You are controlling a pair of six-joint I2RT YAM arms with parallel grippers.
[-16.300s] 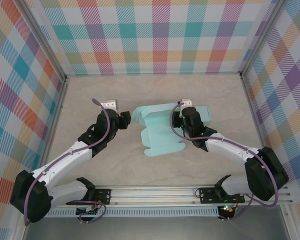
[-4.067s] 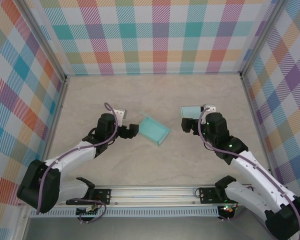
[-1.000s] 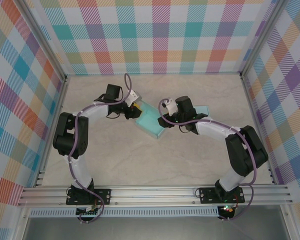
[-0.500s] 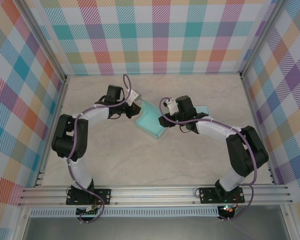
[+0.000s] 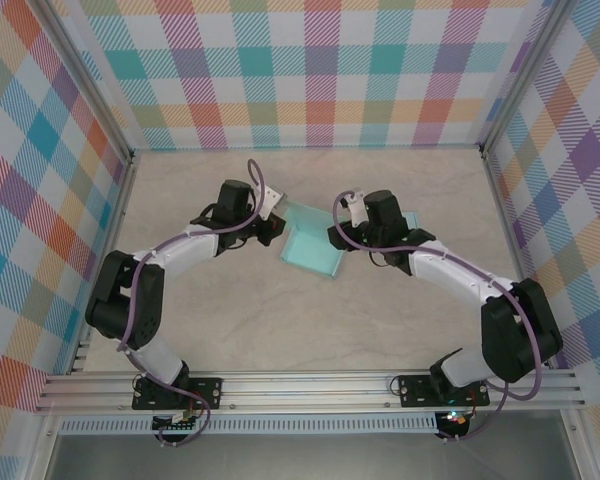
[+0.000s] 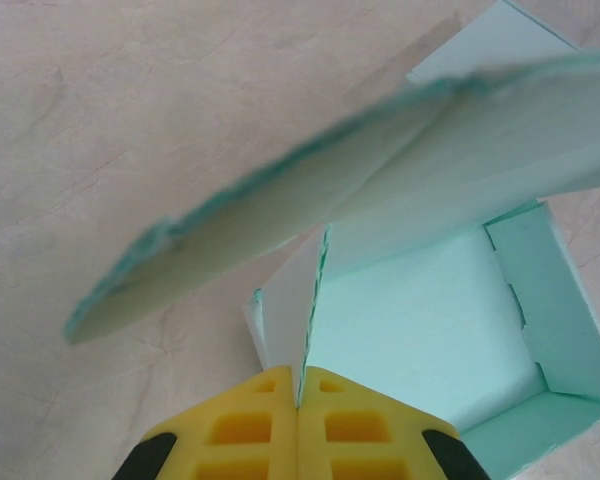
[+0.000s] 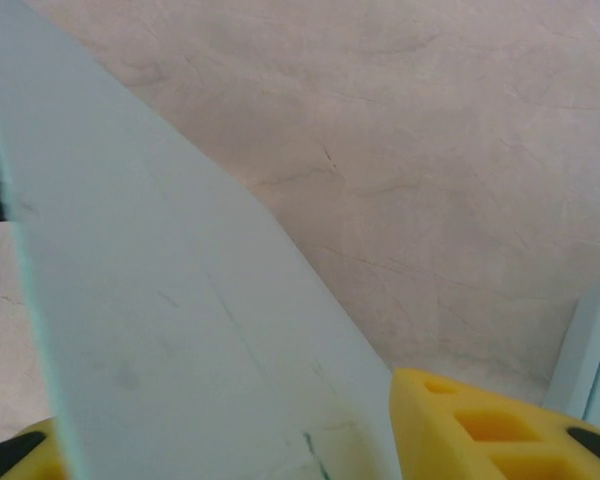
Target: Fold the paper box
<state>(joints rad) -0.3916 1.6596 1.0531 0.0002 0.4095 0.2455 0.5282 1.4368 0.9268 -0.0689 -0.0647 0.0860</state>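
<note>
Left gripper [image 6: 300, 405]: yellow fingers [image 6: 242, 432] pressed together on the thin upright wall at the left corner of the box [image 6: 430, 330]. Right gripper [image 5: 341, 237]: at the right side of the box, fingers [image 7: 470, 425] spread, with a broad pale panel [image 7: 180, 300] lying across the gap; whether it is pinched cannot be told. Table [image 5: 230, 330]: marbled beige, box near its middle. Arms: both reach out from the near edge, elbows bowed outward, wrists turned in toward the box. Box, as a whole: mint paper tray, open side up, directly between the two grippers and touched by both, so neither is nearer; its long axis looks to run roughly from one gripper to the other. Flap [image 6: 310, 190]: loose, standing over the far side of the box above the left fingers; likely the next part to bring down. Spare piece [image 5: 412, 219]: same paper, right of the box, beyond the right arm, apart.
</note>
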